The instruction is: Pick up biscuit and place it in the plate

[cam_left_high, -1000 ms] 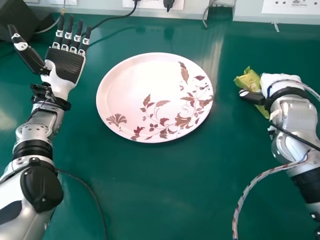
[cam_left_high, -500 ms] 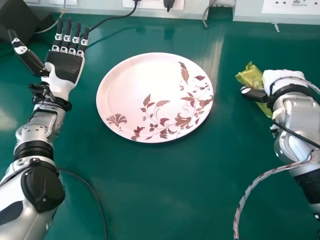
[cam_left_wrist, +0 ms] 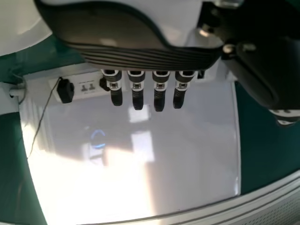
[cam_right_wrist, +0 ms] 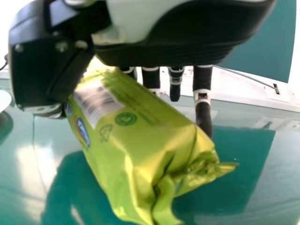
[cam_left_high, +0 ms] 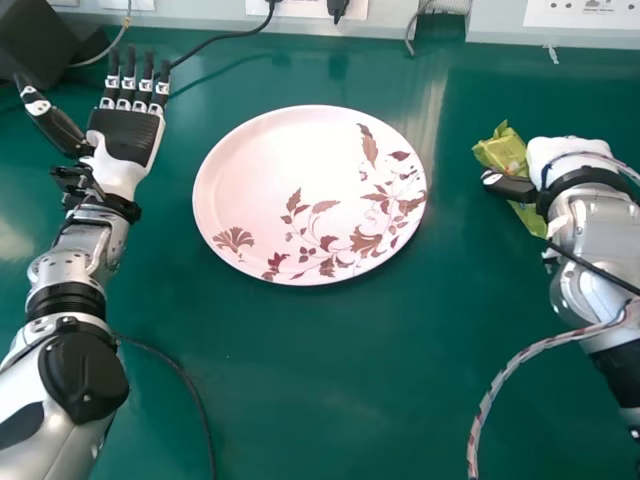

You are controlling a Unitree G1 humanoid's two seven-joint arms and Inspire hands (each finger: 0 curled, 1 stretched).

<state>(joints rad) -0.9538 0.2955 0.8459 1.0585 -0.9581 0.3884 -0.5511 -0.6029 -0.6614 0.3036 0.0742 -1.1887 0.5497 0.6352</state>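
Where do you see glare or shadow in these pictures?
Head view: glare streaks the green table beside the plate; left wrist view: strong glare washes out part of a glossy white panel; right wrist view: the biscuit packet shines, with a dark shadow or reflection near it.

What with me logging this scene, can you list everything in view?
plate: 1, pale pink with brown-red leaves, mid-table
biscuit pack: 1, yellow-green, between right thumb and fingers
table: 1, green, under the plate
box: 1, black, far left
scrap: 1, white, far right
sockets: at least 2 panels, white, beyond the table
plugs: at least 2, black, at a panel
cables: several, black, pale or striped, around
arms: 2, silver and black, either side
left hand: 1, black and white, left of plate
right hand: 1, black and white, right of plate
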